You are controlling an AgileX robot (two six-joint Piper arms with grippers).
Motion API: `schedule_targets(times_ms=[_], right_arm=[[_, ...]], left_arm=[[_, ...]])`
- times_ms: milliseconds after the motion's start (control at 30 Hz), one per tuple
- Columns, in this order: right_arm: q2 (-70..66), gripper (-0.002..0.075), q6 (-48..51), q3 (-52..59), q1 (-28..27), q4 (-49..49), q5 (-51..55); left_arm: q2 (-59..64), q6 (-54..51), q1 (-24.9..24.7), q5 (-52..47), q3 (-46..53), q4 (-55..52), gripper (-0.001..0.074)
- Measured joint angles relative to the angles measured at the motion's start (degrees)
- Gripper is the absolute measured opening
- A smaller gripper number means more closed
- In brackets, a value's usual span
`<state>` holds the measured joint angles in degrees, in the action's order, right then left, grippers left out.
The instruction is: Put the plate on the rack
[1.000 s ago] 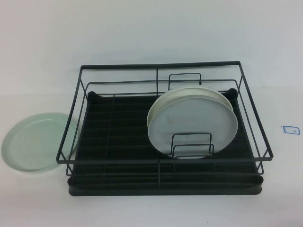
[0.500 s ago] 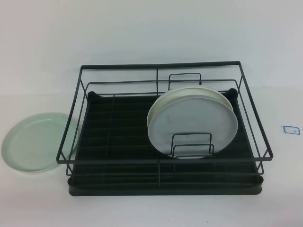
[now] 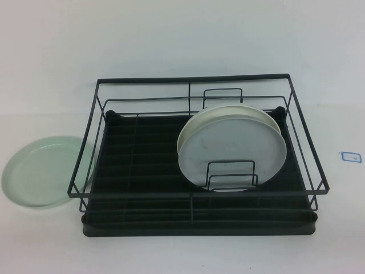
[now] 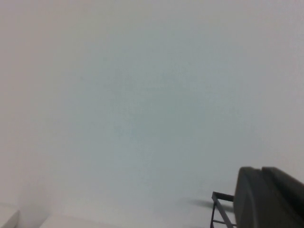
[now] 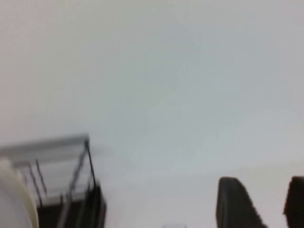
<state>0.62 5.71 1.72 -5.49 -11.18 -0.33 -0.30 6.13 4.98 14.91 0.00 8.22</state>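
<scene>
Two tools (image 4: 268, 197) (image 5: 264, 202), wrist views only

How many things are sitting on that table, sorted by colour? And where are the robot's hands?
Mint green: 1, the plate flat on the table, left of the rack.
White: 2, the white plates standing in the rack.
Black: 1, the rack.
Pale label: 1, the small tag.
Total: 5.
The left gripper and right gripper show only in wrist views, holding nothing; right open.

Three plates: mint-green plate (image 3: 41, 171), two white plates (image 3: 231, 149). One rack (image 3: 142, 171). One small label (image 3: 350, 156).
</scene>
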Motion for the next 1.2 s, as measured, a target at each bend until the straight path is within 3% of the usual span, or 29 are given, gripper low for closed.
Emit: schedule_targets(times_ms=[300,433,600,700,800,933,1200], right_arm=[[0.0,0.0281,0.0,0.0,0.0,-4.55,-14.0],[0.0,0.0281,0.0,0.0,0.0,-4.94,-17.76],[0.0,0.0269,-0.2,0.0,0.0,-6.0,-20.5],[0.0,0.0221,-0.2,-0.37,0.0,-5.84,-19.83],[0.0,0.0099,-0.34,-4.06,0.0,-2.95,-16.13],[0.0,0.0024,-0.34,-10.89,0.0,2.26,-11.68],[-2.87,0.0019,-2.93,-19.26,0.0,2.88,-12.34]], left_arm=[[0.04,-1.95,0.0,-5.15,-9.45,-14.51,0.0],[0.04,-4.81,0.0,-18.0,-18.67,-23.12,0.0],[0.04,-3.3,0.0,-36.94,-24.22,-24.31,0.0],[0.04,4.24,0.0,-47.18,-24.96,-24.3,0.0],[1.65,9.05,0.0,-54.14,-24.96,-23.81,0.0],[5.02,9.22,0.0,-54.86,-24.96,-20.9,0.0],[16.88,9.3,-4.37,-47.35,-25.7,-17.81,0.0]])
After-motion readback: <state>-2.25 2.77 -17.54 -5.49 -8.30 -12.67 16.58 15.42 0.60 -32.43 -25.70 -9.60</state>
